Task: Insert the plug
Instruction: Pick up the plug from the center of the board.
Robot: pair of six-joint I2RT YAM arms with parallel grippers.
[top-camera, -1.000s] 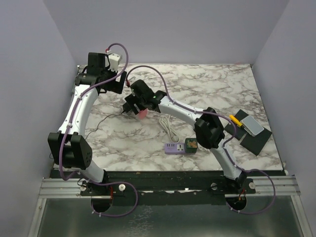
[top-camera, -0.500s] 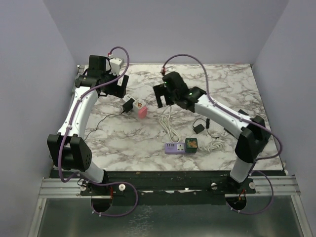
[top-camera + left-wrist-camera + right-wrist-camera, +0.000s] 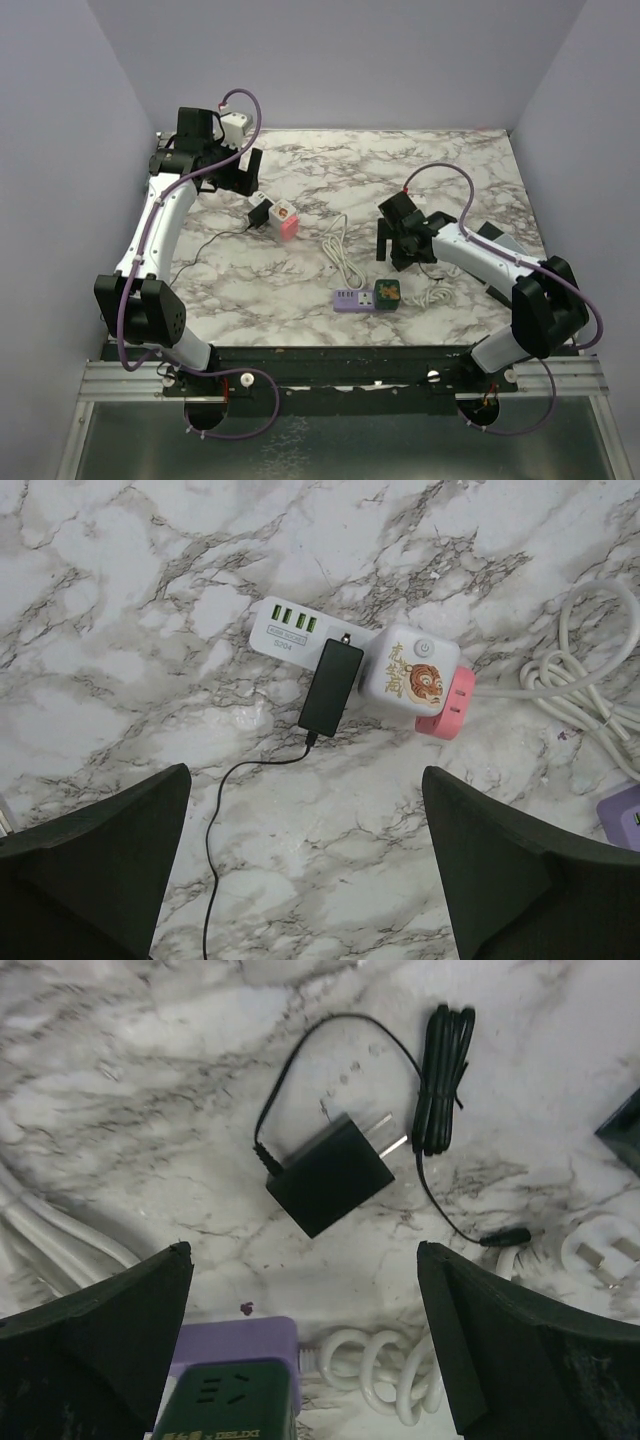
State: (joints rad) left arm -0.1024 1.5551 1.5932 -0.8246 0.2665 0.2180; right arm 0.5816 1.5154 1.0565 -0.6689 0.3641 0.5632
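Spreading under everything, the white-and-grey marbled counter [image 3: 450, 170] carries two separate socket clusters; the flat purple power strip [image 3: 352, 299] near its front edge serves as the reference.

The left end effector [image 3: 305, 772] hangs well to the far left of that strip, fingers spread wide and holding nothing. It is above a white charging block with green ports [image 3: 290, 635] that has a slim black adapter [image 3: 332, 685] seated in it. Parked there, it seems to be out of the other arm's way.

The right end effector [image 3: 303, 1250] hovers just beyond the strip, likewise released and empty. Its fingers straddle the target, so a straight descent would bracket it.

A green socket cube [image 3: 225, 1405] sits at the strip's right end, its holes facing the back, and is probably the receptacle. Loops of thick white cable [image 3: 345, 1345] lie close beside the strip on that side.

The task's thing, a black square plug adapter [image 3: 330, 1175], lies flat on the counter just behind the strip, apart from it. Its two metal prongs [image 3: 392, 1132] point away from the strip toward its bundled thin black cord [image 3: 440, 1080]. Lying flat, it will likely need turning prongs toward the cube before insertion.
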